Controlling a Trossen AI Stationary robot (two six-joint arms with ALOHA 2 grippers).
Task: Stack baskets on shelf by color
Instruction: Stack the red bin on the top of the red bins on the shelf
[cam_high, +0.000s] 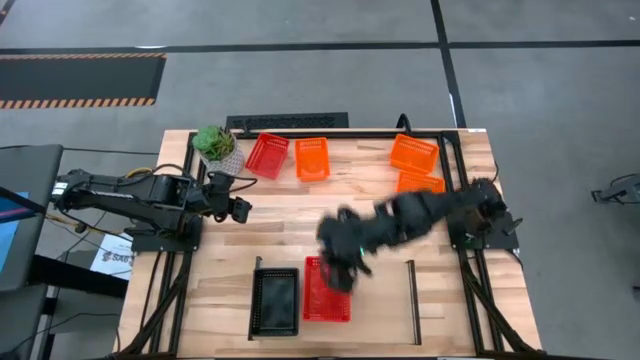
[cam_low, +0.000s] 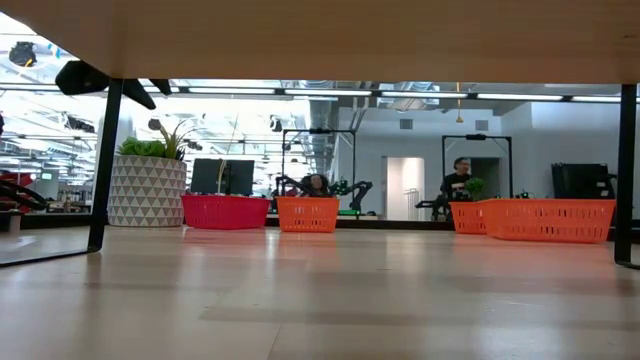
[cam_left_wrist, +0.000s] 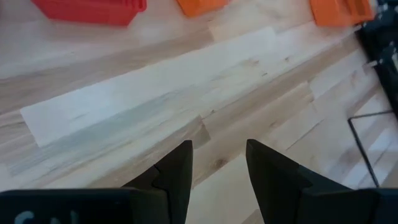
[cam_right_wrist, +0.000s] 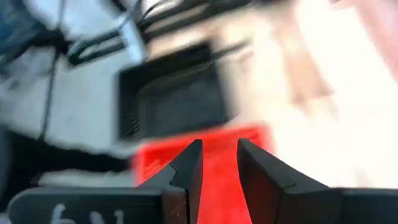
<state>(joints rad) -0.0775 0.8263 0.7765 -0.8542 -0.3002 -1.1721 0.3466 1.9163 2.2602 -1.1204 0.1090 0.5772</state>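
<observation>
On the shelf (cam_high: 380, 300), a light board between two thin black rails at the table's near edge, a black basket (cam_high: 275, 302) and a red basket (cam_high: 326, 298) sit side by side. My right gripper (cam_high: 343, 275) hangs open over the red basket's far end. In the right wrist view my right gripper (cam_right_wrist: 219, 165) shows the red basket (cam_right_wrist: 155, 163) below it and the black basket (cam_right_wrist: 174, 102) beyond. Along the far edge stand another red basket (cam_high: 267, 155) and three orange baskets (cam_high: 312, 158), (cam_high: 414, 153), (cam_high: 420, 182). My left gripper (cam_high: 240, 208) is open above bare table. My right gripper stands over the red basket's far wall (cam_right_wrist: 205, 138), fingers pointing down. The blur and the fingers hide whether they touch it; I cannot tell.
A potted green plant (cam_high: 218, 146) stands at the far left corner, next to the far red basket. A black rail (cam_high: 413, 300) bounds the shelf on the right, with bare board between it and the red basket. The low view shows people (cam_low: 460, 180) in the room beyond.
</observation>
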